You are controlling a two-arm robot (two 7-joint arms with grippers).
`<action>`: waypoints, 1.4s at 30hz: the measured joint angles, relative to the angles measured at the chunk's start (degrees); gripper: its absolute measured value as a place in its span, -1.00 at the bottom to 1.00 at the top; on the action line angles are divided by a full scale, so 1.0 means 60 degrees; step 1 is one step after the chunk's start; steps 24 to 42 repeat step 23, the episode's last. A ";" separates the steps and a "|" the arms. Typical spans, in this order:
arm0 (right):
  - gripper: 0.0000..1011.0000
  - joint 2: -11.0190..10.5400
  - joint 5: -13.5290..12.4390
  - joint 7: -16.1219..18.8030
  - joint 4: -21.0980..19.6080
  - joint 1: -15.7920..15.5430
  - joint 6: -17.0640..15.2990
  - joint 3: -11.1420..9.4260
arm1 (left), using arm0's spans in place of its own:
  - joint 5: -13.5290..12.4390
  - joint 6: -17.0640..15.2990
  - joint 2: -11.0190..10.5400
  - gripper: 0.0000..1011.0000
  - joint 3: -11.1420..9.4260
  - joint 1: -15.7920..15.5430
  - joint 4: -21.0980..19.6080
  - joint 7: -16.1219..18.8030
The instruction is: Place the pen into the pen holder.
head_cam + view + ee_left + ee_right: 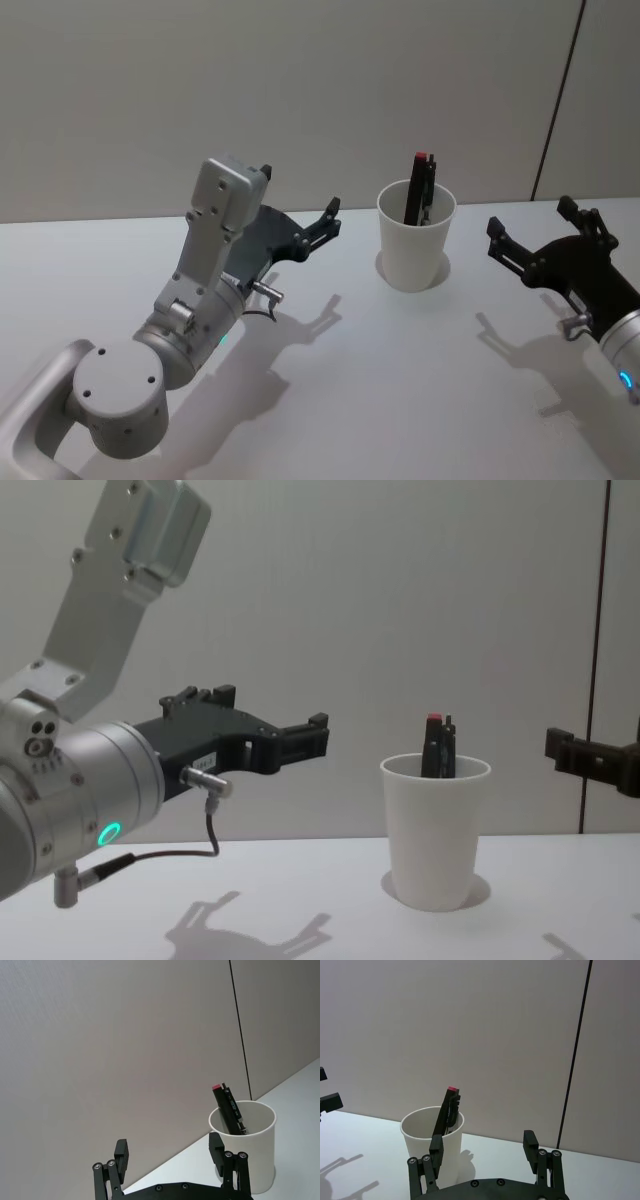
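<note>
Pen first: the black pen with a red cap end (421, 188) is standing tilted inside the plain white tapered paper cup (414, 250), leaning against its rolled rim with the red tip poking above it. The cup is sitting upright on the white table (400, 380), close to the pale wall. I am holding my left gripper (322, 227) above the table just to the cup's left, its black fingers spread apart and gripping nothing. I am keeping my right gripper (530, 232) off to the cup's right, likewise spread wide and empty.
</note>
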State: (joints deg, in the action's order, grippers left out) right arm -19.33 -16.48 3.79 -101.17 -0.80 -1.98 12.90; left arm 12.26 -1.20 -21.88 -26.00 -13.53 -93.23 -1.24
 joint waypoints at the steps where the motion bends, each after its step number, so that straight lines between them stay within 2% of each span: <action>1: 0.98 -0.0001 0.0001 0.0000 -0.0003 -0.0002 0.0000 -0.0001 | -0.0036 0.0020 -0.0002 0.98 -0.0003 -0.0003 0.0004 0.0027; 42: 0.98 -0.0001 0.0004 0.0005 -0.0010 -0.0007 0.0006 0.0006 | -0.0131 0.0071 -0.0003 0.98 -0.0006 -0.0010 0.0016 0.0103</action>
